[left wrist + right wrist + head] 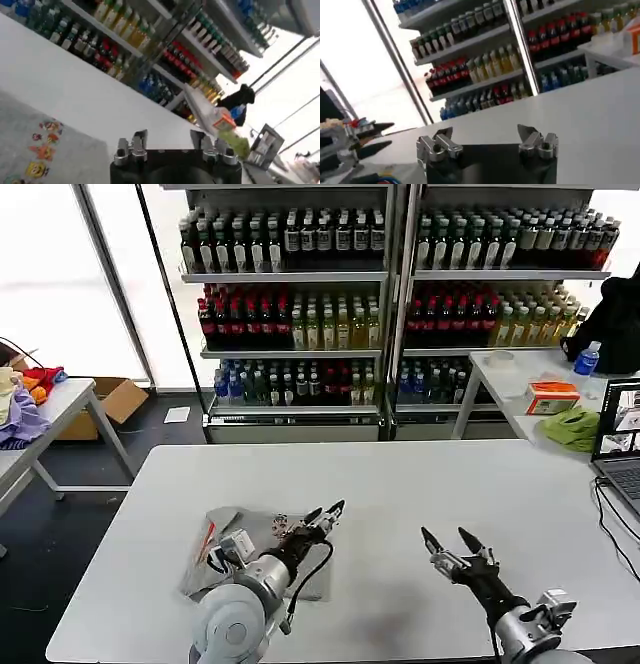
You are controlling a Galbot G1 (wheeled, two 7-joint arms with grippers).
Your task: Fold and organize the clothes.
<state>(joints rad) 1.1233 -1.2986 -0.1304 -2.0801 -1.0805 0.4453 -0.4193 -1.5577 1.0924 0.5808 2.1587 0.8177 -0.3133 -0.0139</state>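
On the left part of the white table (400,484) lies 1 light grey shirt (225,534), flat and folded, an orange stripe along its left edge and a small multicoloured print (42,150) showing near its top. The left gripper (328,512) hovers just above the shirt's upper right corner, its 2 fingers spread apart and holding nothing. Well to the right, over bare tabletop, the right gripper (450,539) is raised, its fingers also spread and empty. Behind the table stand shelves of bottled drinks (400,294).
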